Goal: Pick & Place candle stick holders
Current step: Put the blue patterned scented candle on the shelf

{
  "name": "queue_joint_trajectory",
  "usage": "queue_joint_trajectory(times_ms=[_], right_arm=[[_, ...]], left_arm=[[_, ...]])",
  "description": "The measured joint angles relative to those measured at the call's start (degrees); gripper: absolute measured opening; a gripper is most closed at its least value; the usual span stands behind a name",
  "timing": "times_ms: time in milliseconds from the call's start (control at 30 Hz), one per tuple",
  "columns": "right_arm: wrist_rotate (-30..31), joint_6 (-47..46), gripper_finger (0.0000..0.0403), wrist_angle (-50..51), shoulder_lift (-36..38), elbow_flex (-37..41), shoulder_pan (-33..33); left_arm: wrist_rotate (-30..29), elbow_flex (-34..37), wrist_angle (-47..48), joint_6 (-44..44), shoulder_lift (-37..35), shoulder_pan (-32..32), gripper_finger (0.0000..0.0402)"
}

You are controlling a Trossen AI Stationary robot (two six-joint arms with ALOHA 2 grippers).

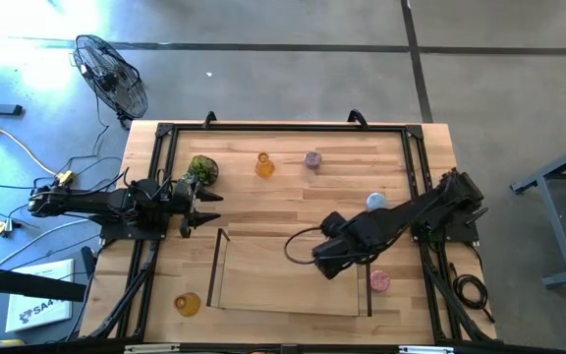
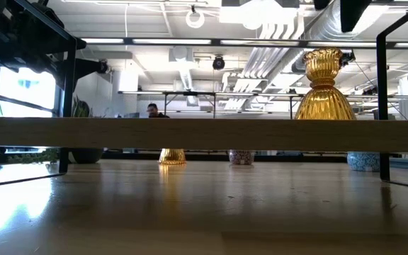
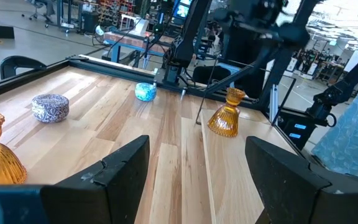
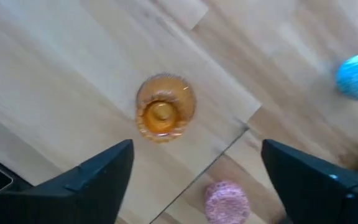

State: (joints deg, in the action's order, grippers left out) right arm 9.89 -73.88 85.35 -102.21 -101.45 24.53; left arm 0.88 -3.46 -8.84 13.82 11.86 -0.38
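Observation:
My right gripper [image 1: 324, 264] hangs open over the table's middle, pointing down. Its wrist view [image 4: 197, 148] shows an amber holder [image 4: 165, 115] standing upright on the wood below, untouched. The same holder shows in the left wrist view [image 3: 227, 115] and the low view [image 2: 323, 88]. A pink holder [image 1: 379, 281] and a light blue one [image 1: 376, 202] stand near it. A mauve holder [image 1: 311, 158] and a second amber one [image 1: 263, 165] stand near the far edge. A third amber one [image 1: 187, 303] stands at the near left. My left gripper [image 1: 204, 208] waits open at the left [image 3: 197, 143].
A raised wooden shelf with thin dark end frames stands on the table's near middle; the amber holder under my right gripper stands on top of it, the pink one just outside its right edge. A green plant in a dark pot sits by my left gripper. Black rails [image 1: 283, 127] border the table.

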Motion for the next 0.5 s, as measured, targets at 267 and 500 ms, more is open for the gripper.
queue_joint_trajectory(times_ms=[267, 500], right_arm=[[11.72, -4.82, 0.0395, 4.75, 8.76, -0.04, -0.24], [26.40, -4.85, 0.0395, 4.60, 13.97, -0.04, -1.82]], left_arm=[[0.00, 0.00, 0.00, 0.00, 0.00, 0.00, 0.0262], [-0.01, 0.00, -0.01, 0.01, 0.00, 0.00, 0.0262]])
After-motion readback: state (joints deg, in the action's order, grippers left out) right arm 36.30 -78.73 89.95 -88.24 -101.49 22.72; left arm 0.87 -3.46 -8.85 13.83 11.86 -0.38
